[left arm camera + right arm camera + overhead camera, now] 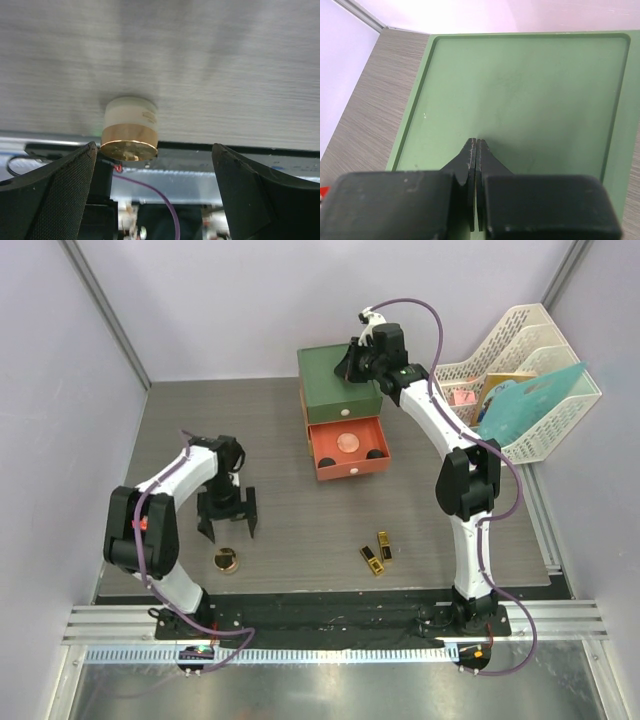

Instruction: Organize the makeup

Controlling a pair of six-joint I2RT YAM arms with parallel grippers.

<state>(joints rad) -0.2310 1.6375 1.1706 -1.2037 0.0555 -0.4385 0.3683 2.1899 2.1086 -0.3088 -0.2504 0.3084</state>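
left fingers (55,195) spread wide near the jar (130,131), right fingers (470,167) pressed together over the green box (520,90); a compact (346,443) lies in the open drawer (355,470), while jar and two lipsticks (372,559) lie on the table (300,530), so much seems left.

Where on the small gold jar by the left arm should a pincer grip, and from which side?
Across the round side wall of the jar, coming down from above: it sits low and flat on the table, nothing touching it. The open left pincer is nearest.
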